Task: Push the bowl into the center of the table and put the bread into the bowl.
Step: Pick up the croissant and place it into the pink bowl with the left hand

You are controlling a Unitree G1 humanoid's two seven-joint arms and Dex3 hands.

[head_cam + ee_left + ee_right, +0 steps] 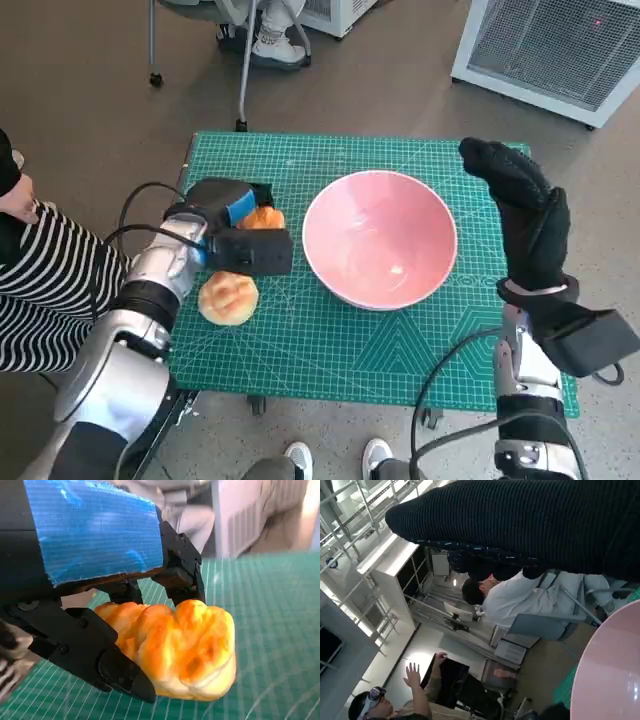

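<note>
Logging: left robot hand (238, 232) grips golden glazed bread roll (182, 650); wide pink plastic bowl (380, 238) lies just to its right, mid-surface. Gloved right robot hand (525, 215) empty, fingers extended, I judge.

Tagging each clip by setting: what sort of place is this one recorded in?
Probably an indoor lab or workshop: a green cutting mat covers the small table, white vented equipment cabinets stand on the floor, and the right wrist view shows metal racking and seated people.
</note>
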